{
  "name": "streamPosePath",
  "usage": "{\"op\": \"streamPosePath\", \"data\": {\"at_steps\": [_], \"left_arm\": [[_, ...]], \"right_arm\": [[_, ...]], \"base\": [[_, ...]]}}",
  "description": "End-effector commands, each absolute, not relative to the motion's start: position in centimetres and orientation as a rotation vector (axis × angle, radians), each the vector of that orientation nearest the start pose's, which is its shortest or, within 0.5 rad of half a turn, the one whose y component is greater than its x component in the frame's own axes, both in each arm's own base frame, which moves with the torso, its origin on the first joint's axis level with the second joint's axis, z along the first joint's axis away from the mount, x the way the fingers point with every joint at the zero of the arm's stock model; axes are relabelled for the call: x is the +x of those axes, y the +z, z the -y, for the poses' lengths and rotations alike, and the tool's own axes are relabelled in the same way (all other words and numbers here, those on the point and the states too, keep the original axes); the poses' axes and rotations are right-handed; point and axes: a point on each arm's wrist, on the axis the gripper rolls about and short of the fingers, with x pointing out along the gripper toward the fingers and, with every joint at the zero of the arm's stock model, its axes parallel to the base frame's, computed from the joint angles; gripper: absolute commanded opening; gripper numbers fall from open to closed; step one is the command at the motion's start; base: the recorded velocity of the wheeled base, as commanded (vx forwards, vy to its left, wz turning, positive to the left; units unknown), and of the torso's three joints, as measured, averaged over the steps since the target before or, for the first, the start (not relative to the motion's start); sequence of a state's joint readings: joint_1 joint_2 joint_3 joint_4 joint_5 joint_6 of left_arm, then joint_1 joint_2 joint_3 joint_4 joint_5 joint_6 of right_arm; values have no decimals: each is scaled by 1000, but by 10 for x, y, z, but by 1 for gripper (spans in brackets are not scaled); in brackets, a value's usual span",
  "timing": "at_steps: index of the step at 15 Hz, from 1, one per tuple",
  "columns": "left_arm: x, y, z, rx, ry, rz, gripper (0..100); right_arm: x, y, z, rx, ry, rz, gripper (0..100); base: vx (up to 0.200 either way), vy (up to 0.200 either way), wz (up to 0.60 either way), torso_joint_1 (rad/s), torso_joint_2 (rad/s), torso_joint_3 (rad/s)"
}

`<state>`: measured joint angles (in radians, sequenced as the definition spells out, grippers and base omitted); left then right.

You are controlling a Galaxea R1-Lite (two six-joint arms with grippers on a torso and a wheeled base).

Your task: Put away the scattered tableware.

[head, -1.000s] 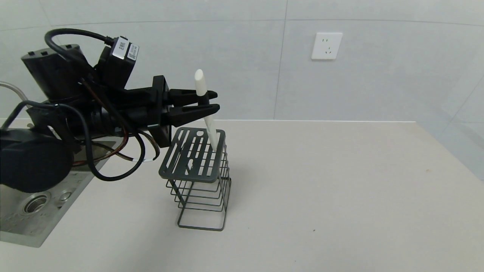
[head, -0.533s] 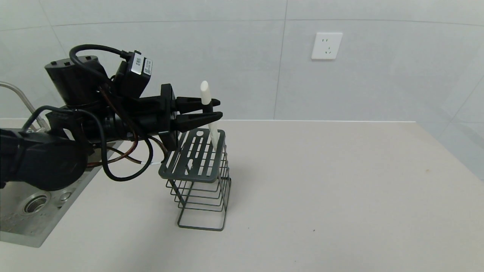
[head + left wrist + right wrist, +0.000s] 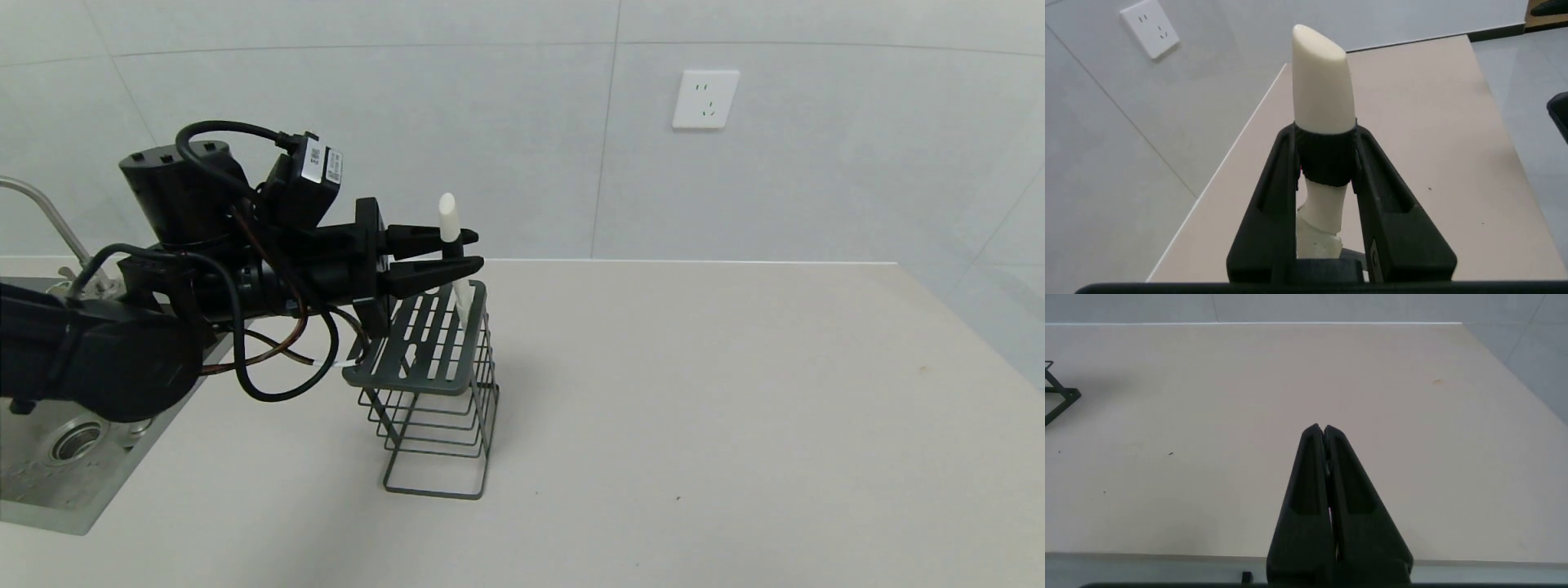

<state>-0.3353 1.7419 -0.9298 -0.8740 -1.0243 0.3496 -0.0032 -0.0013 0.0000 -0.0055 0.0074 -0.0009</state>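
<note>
Your left claw (image 3: 468,251) has dropped lower since a second ago. It is clenched on the slim white utensil handle (image 3: 446,214), which stands upright between its fingers, lower end at the slotted top of the dark grey wire rack (image 3: 408,377) on the beige counter (image 3: 694,392).

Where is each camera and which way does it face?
Head view: on the robot's head, facing forward and down at the beige countertop; left gripper shut on the white stick-shaped utensil handle over the dark grey wire rack.
Left wrist view: on the left wrist, looking along its fingers past the handle toward the white wall socket.
Right wrist view: on the right wrist, looking over the shut right gripper across the countertop.
Shared: head and left wrist views both show handle and socket.
</note>
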Motion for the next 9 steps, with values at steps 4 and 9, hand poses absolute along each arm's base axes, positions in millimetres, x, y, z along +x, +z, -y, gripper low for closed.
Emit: {"op": "streamPosePath", "data": {"at_steps": [4, 9], "left_arm": [[298, 221, 124, 317, -1332, 302, 0], [303, 214, 125, 316, -1331, 297, 0]], "right_arm": [[-23, 76, 0, -2, 5, 6, 0], [-23, 76, 0, 0, 5, 6, 0]], "base": [[0, 0, 0, 0, 0, 0], [0, 0, 0, 0, 0, 0]]}}
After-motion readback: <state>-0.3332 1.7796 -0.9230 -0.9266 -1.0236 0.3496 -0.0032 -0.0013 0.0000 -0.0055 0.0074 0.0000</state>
